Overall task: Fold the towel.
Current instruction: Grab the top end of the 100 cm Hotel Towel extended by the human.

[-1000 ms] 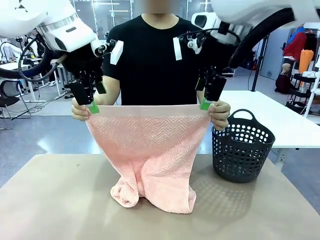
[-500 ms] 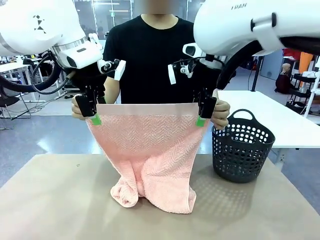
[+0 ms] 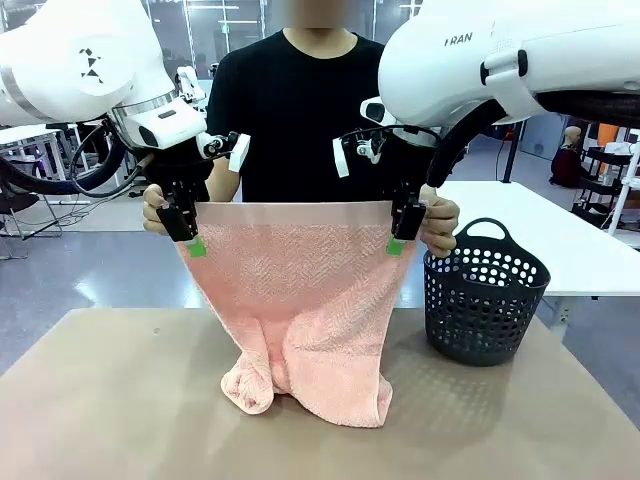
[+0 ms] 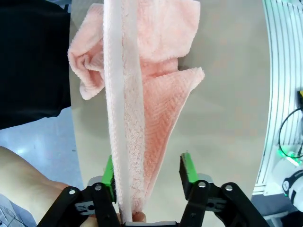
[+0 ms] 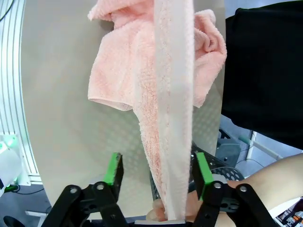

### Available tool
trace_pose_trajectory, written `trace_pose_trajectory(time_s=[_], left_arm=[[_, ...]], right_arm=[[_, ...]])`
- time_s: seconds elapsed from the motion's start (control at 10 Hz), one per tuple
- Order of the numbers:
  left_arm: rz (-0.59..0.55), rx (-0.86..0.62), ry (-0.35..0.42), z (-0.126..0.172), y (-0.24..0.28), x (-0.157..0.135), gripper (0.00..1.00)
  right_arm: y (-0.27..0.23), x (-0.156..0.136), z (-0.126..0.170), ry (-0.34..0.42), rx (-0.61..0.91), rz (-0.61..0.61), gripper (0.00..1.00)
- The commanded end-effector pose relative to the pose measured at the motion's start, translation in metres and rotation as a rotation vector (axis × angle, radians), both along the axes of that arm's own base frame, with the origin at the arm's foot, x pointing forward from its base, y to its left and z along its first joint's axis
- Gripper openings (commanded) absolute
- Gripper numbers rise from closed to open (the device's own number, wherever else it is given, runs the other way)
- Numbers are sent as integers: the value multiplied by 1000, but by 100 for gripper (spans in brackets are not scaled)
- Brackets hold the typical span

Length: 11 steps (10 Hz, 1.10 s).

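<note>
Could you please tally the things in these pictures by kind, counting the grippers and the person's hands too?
towel: 1
basket: 1
table: 1
grippers: 2, left gripper and right gripper
person's hands: 2
Total: 7

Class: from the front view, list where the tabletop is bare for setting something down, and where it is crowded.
Bare: the table left of the towel, out to its left edge; the near strip before the towel; the near right corner before the basket. Crowded: the middle under the towel's heap, and the gap between towel and basket.
</note>
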<state>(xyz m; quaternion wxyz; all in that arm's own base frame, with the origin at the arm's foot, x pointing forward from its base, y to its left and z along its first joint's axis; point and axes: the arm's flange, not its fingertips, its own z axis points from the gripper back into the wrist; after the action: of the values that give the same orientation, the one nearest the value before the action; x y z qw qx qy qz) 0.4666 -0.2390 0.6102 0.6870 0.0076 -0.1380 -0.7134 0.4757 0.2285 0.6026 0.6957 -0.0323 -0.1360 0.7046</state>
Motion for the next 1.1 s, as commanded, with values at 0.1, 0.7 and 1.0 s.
trace_pose_trajectory(time_s=[0.1, 0.7, 1.0], left_arm=[[-2, -25, 18, 7, -1, 3, 14], [11, -13, 26, 7, -2, 4, 0], [2, -4, 2, 1, -1, 1, 0]], right_arm=[[-1, 6, 4, -19, -1, -33, 0], [-2, 13, 4, -43, -24, -55, 0], [-6, 7, 2, -14, -4, -24, 0]])
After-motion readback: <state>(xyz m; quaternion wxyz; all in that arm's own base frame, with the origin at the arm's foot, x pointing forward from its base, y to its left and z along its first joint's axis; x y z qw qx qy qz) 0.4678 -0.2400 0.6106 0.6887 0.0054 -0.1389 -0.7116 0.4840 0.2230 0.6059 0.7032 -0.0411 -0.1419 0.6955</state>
